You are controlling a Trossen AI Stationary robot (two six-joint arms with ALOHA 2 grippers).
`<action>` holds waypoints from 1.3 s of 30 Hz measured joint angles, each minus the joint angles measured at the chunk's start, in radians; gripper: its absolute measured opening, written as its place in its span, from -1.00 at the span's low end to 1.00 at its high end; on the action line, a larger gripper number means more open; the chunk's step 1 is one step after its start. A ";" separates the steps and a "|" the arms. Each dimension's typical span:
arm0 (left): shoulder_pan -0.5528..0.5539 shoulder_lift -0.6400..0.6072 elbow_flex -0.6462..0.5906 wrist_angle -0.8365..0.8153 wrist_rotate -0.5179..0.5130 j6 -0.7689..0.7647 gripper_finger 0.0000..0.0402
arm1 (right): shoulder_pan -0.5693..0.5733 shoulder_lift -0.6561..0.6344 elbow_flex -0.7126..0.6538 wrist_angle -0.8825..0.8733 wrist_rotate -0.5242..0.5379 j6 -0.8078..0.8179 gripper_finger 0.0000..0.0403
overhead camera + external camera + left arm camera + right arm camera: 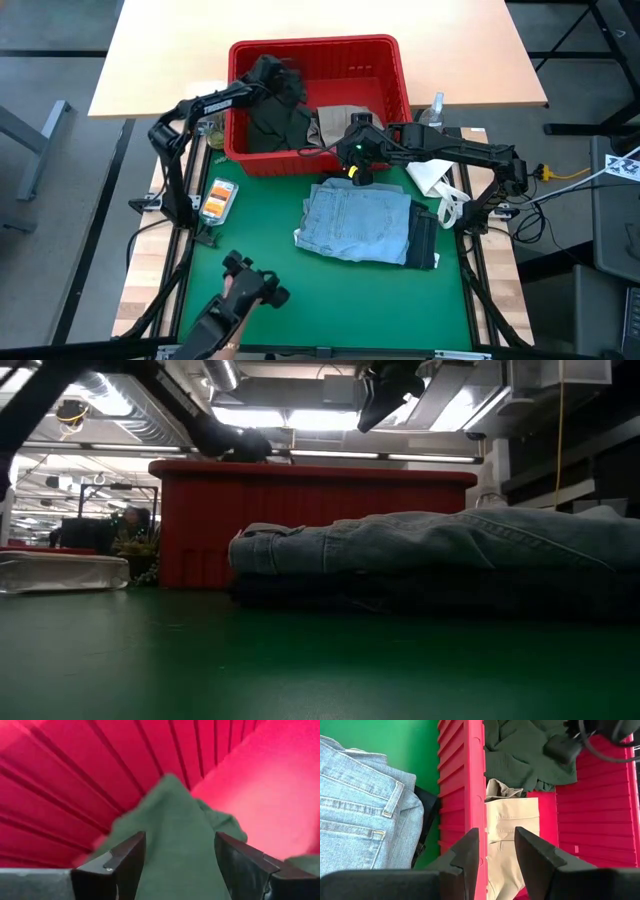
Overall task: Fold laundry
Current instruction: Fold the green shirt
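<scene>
I see the red basket point(318, 52) at the far edge of the green mat point(260, 225). Folded light blue denim point(357, 221) lies on the mat atop dark navy jeans point(424, 243). Dark olive green piece point(272, 125) and beige khaki piece point(335, 124) sit inside the basket. My left gripper point(177, 870), fingers spread, straddles the olive cloth. Right gripper point(495, 852) hangs released over the basket's near wall.
</scene>
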State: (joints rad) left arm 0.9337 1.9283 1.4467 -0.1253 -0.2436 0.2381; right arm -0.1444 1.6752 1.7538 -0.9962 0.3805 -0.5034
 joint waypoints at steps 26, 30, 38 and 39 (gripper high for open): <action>0.085 0.226 0.005 0.021 0.059 -0.001 0.13 | 0.000 0.000 0.000 0.003 0.000 0.000 -0.37; 0.085 0.227 0.004 0.019 0.068 -0.001 -0.03 | 0.000 0.000 0.000 0.003 0.000 0.000 -0.37; 0.087 0.231 0.001 0.044 0.182 -0.104 -0.57 | 0.000 0.000 0.000 0.003 0.000 0.000 -0.37; 0.087 0.232 0.001 0.049 0.194 -0.114 -0.65 | 0.000 0.000 0.000 0.003 0.000 0.000 -0.37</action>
State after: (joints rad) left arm 1.0210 2.1601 1.4475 -0.0765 -0.0497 0.1241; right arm -0.1444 1.6752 1.7538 -0.9932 0.3805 -0.5034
